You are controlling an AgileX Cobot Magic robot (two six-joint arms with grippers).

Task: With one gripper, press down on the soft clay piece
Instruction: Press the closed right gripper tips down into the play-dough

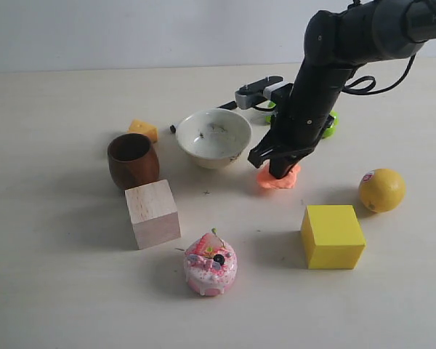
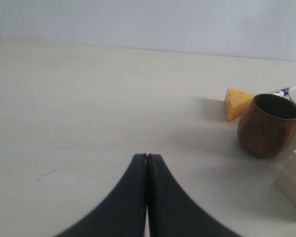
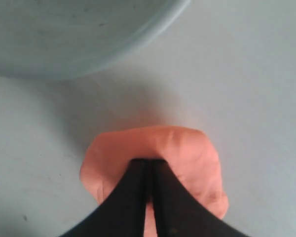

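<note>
Salmon clay [image 3: 182, 148] under (touching) closed jaws

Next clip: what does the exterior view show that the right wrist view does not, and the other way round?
Only the exterior view: the right arm reaching down, the wooden cup, wooden block, toy cake, yellow cube, yellow ball and cheese wedge. Only the right wrist view: that the right pincer is fully shut, its tips against the soft clay piece. Both: that pincer, the clay and the white bowl.
</note>
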